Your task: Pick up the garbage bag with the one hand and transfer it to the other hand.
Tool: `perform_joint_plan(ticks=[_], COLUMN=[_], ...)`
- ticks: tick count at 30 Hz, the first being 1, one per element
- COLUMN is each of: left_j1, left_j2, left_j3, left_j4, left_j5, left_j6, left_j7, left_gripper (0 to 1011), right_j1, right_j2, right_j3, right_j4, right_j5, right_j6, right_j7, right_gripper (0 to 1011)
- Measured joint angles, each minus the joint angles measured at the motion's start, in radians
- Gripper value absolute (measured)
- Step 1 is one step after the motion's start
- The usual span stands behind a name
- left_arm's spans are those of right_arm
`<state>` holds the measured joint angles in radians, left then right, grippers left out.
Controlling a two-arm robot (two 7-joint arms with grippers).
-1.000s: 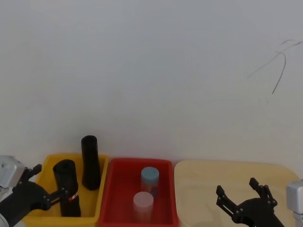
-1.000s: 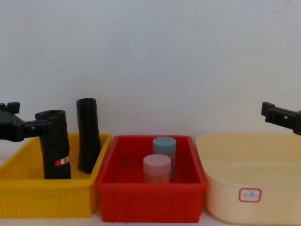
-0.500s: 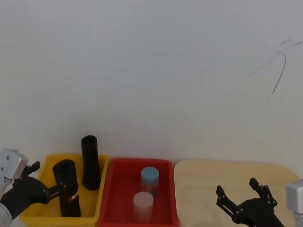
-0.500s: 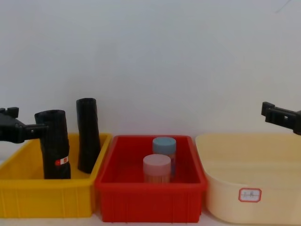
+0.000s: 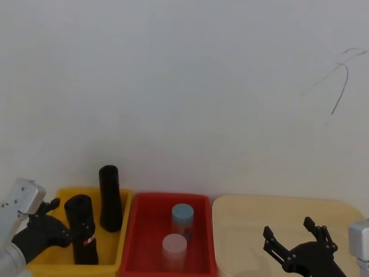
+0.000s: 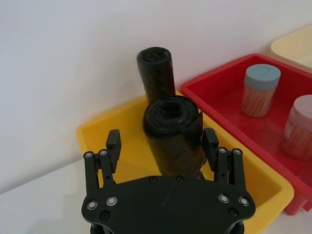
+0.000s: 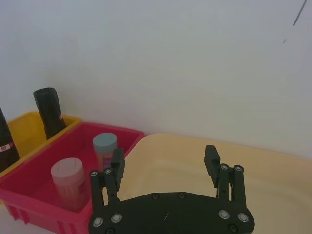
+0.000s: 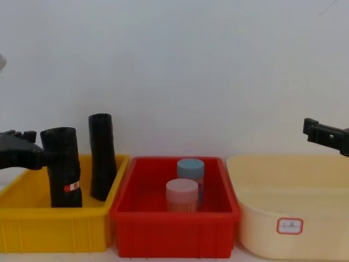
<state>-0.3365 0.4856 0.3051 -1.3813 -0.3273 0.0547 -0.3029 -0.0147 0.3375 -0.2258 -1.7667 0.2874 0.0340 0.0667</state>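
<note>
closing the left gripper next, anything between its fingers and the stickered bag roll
Nothing visible. The open left gripper straddles the garbage bag in the yellow bin; the slimmer roll stands on the bag's far side, away from the gripper.

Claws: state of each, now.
Left claw: open, straddling the garbage bag, not gripping.
Right claw: open, empty, above the cream tub.
</note>
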Motion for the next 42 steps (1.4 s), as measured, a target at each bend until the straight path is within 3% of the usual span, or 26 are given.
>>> perform_joint_plan(ticks=[25,31,42], left_j1=[-0.109,-0.123,-0.136], left_j2=[-0.074,-0.083,-0.092], left_j3=[0.039,0.045,0.049], left_j4=[0.138,0.155,0.171], left_j5=[0.024,0.028,0.032], left_j6=[0.040,0.046,0.051], left_j7=[-0.057,-0.062,-0.067], left_gripper=[992,890,546], right_j1=[0.000,0.000,0.000], right_j2=[0.000,0.000,0.000], right_j3=[0.000,0.000,0.000], right_j4=[0.000,0.000,0.000], right_j5=[0.000,0.000,0.000], right_j6=[0.000,0.000,0.000], right_j7=[0.000,0.000,0.000], right_gripper=[1000,1000,1000])
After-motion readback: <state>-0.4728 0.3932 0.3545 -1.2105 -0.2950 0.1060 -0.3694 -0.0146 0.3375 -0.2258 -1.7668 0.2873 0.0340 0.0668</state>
